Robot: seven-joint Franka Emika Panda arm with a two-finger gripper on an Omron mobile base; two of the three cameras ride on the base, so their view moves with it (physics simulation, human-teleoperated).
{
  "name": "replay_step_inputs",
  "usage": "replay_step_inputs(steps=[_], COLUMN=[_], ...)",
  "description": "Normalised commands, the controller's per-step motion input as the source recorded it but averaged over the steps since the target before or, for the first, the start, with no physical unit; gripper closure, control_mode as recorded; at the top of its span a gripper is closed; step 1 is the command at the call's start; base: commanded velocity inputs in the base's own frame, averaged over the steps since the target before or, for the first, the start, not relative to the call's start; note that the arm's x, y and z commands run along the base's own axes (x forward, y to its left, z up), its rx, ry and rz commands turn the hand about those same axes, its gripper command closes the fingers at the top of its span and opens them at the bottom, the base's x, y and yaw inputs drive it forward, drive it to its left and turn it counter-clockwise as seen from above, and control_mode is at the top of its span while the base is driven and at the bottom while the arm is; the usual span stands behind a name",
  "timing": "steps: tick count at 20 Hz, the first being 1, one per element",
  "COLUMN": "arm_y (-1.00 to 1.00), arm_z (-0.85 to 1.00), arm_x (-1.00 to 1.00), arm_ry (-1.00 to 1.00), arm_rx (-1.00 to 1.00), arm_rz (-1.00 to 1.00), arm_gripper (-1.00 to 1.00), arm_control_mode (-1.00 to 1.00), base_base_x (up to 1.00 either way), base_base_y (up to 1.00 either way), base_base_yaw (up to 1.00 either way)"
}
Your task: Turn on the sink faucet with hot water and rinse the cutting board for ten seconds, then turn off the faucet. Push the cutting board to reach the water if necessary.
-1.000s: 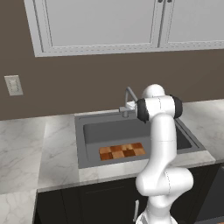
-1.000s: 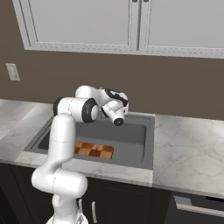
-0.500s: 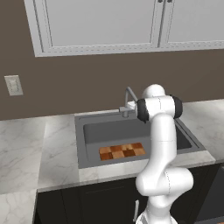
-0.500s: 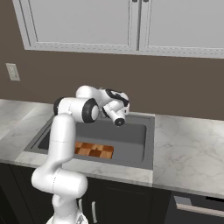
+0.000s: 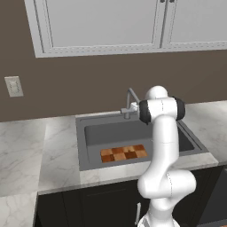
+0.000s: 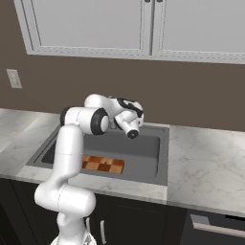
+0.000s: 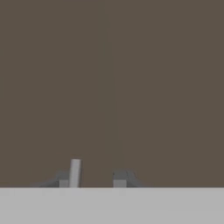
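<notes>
The sink [image 5: 80, 144] is a dark grey basin set in the counter. The checkered cutting board [image 5: 124, 153] lies flat on its floor near the front wall, also seen as the cutting board [image 6: 103, 165]. The thin silver faucet [image 5: 130, 95] rises at the back rim. My gripper [image 5: 128, 109] is at the faucet's base, pointing at the brown wall. In the hand view my gripper [image 7: 92, 179] is open, its tips a little apart, and a pale grey bar [image 7: 75, 172] stands just inside the left tip. The water is out of view.
Marble counter [image 5: 26, 150] runs left of the sink and more counter [image 6: 206, 158] to the right. White wall cabinets [image 5: 102, 24] hang above. A wall outlet [image 5: 13, 86] sits at the far left. My arm crosses the sink's right side.
</notes>
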Motion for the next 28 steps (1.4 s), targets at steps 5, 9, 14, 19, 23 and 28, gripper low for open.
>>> replay_step_inputs(steps=[5, 9, 14, 19, 23, 28], arm_y=[-0.61, -0.67, -0.64, -0.59, -0.61, -0.55], arm_z=[0.0, 0.0, 0.0, 0.0, 0.0, 0.0], arm_x=[0.0, 0.0, 0.0, -0.04, -0.1, -0.19], arm_ry=[0.0, 0.0, 0.0, 0.0, 0.02, 0.02], arm_rx=[0.04, 0.05, 0.03, 0.01, 0.01, 0.0], arm_rz=[0.0, 0.0, 0.0, 0.0, 0.0, 0.0], arm_gripper=[1.0, 1.0, 1.0, 1.0, 1.0, 1.0], arm_control_mode=[-1.0, -1.0, -1.0, -1.0, -1.0, -1.0], base_base_x=[0.0, 0.0, 0.0, 0.0, 0.0, 0.0], base_base_y=[0.0, 0.0, 0.0, 0.0, 0.0, 0.0], base_base_yaw=[0.0, 0.0, 0.0, 0.0, 0.0, 0.0])
